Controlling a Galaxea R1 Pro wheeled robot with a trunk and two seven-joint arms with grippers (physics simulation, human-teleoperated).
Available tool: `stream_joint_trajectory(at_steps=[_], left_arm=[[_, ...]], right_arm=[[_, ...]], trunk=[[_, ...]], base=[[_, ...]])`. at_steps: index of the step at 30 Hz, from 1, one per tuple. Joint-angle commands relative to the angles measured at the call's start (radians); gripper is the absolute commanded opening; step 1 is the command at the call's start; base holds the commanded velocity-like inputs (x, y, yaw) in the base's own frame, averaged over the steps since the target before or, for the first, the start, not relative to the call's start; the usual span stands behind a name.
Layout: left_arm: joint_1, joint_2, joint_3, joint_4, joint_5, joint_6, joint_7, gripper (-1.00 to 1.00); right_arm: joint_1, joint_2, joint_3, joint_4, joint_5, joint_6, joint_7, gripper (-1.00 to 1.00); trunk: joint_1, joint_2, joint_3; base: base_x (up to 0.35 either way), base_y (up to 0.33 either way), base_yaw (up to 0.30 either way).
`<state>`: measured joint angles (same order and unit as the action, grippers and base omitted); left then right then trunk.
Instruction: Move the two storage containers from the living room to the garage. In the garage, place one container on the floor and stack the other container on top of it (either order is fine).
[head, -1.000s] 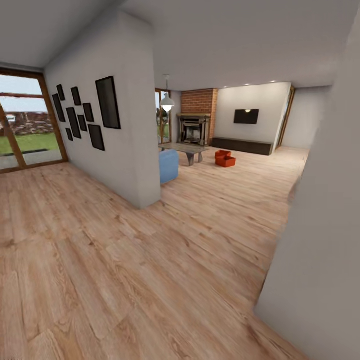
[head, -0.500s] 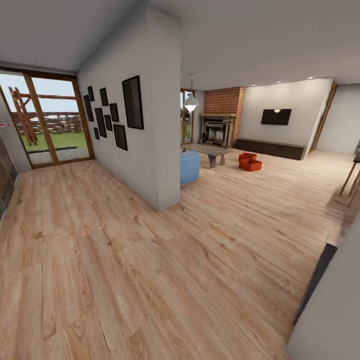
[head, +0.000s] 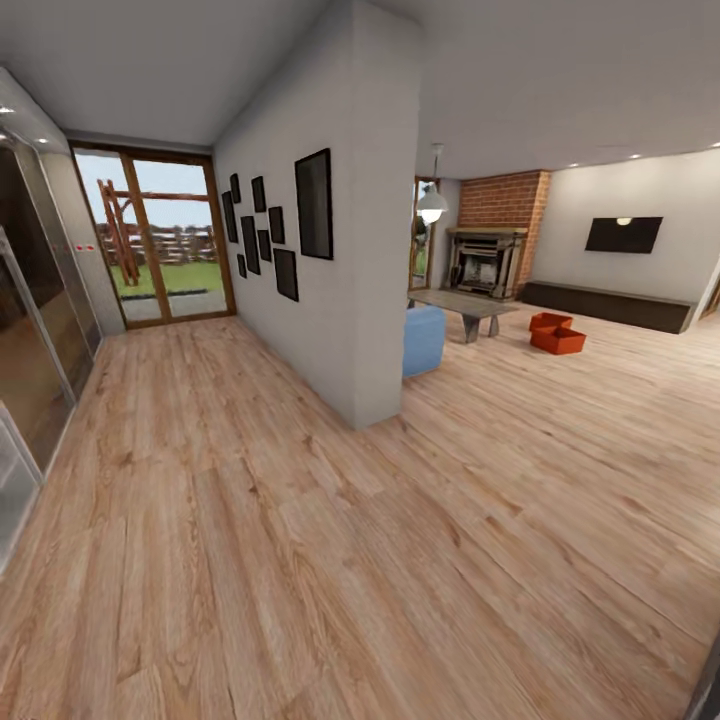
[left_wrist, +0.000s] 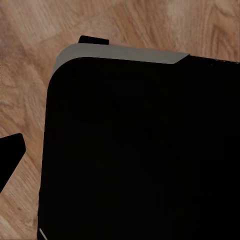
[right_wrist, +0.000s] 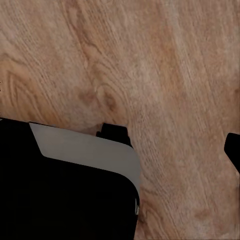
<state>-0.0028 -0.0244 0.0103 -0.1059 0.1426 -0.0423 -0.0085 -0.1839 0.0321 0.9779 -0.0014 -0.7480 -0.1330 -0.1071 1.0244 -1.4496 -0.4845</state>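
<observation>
The two storage containers, orange-red open bins, sit side by side on the wood plank flooring far across the living room, one (head: 549, 320) just behind the other (head: 560, 342), to the right of the grey table (head: 465, 303). They are many metres from me. In the left wrist view a dark finger (left_wrist: 10, 157) shows at the picture's edge, above planks and my black base (left_wrist: 135, 150). A dark finger (right_wrist: 233, 150) also shows at the edge of the right wrist view, over bare planks. Nothing is held in either view.
A white partition wall (head: 350, 300) with black frames stands ahead, a blue sofa (head: 423, 340) behind its end. Further back are the brick fireplace (head: 487, 262), a wall TV (head: 623, 234) and a low dark bench (head: 610, 305). Patio doors (head: 165, 240) are at left, glass panels (head: 30, 350) beside me.
The camera has moved: the whole picture has slid rightward. The near white wall at the right has left the view and glass panels have come in at the left. The containers lie unmoved.
</observation>
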Motion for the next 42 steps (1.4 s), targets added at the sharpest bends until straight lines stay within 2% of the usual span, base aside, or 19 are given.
stream_joint_trajectory(at_steps=[1, 8, 24, 42], left_arm=[[0.0, 0.0, 0.0, 0.0, 0.008, -0.002, -0.001, 1.0], [0.0, 0.0, 0.0, 0.0, 0.008, -0.003, -0.001, 1.0], [0.0, -0.003, -0.001, 0.0, 0.006, 0.001, -0.001, 1.0], [0.0, -0.002, -0.001, 0.0, 0.006, -0.001, -0.001, 1.0]], right_arm=[[0.0, 0.0, 0.008, 0.0, -0.009, -0.002, -0.003, 1.0], [0.0, 0.0, 0.007, 0.0, -0.009, -0.002, -0.003, 1.0], [0.0, -0.001, 0.006, 0.0, -0.006, -0.003, -0.003, 1.0], [0.0, -0.001, 0.008, 0.0, -0.004, -0.004, 0.0, 1.0]], trunk=[[0.001, 0.0, -0.001], [0.001, 0.0, -0.001], [0.001, 0.0, -0.001], [0.001, 0.0, -0.001]], base=[[0.322, 0.0, 0.271], [0.322, 0.0, 0.212], [0.322, 0.0, 0.004], [0.322, 0.0, -0.226]])
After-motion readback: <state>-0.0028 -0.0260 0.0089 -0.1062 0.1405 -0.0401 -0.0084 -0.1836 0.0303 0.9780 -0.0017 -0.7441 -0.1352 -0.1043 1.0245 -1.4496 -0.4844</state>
